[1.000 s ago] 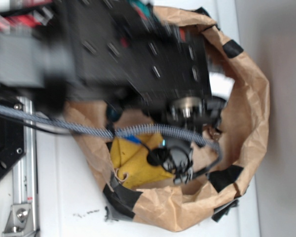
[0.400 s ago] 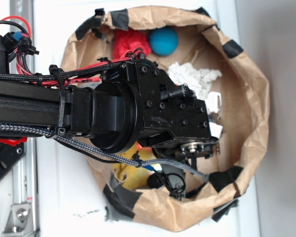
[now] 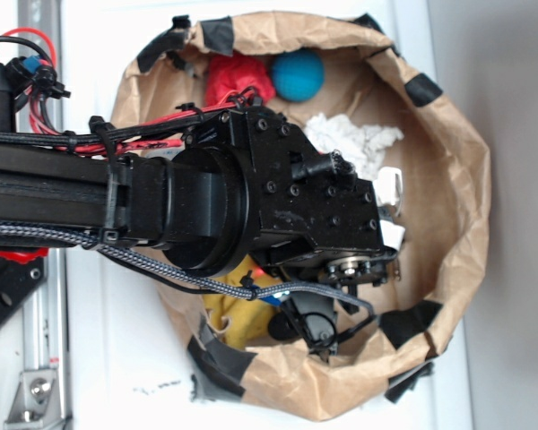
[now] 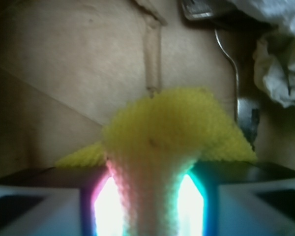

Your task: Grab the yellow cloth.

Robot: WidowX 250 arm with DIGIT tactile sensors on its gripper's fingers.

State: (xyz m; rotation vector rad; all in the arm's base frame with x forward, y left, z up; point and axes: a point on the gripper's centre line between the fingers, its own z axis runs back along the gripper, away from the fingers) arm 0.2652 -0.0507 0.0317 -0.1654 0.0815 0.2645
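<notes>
In the exterior view, part of the paper bag (image 3: 448,179) is being covered by the black arm (image 3: 242,202), which is being reached in from the left so that the tool can be brought down into the bag's lower part. Only a patch of the cloth (image 3: 229,315) is being shown there, under the arm's cable and near the bag's taped lower rim. The gripper itself is being hidden by the wrist housing in this view, so its state cannot be told from here. A red wad (image 3: 229,79), a blue ball (image 3: 298,74) and a white paper wad (image 3: 354,141) are being left untouched in the upper part of the bag, well apart from the cloth. In the wrist view, what is hidden outside is being made plain: the gripper (image 4: 148,196) is being pressed together on a fold of the cloth (image 4: 167,123), which is being pinched into a narrow neck between the lit pads (image 4: 101,204) and is being fanned out above them. The brown bag floor and a spoon (image 4: 243,105) are also being shown here. The grasp is judged to be made, the fold being held centrally so that it is unlikely to slip.
</notes>
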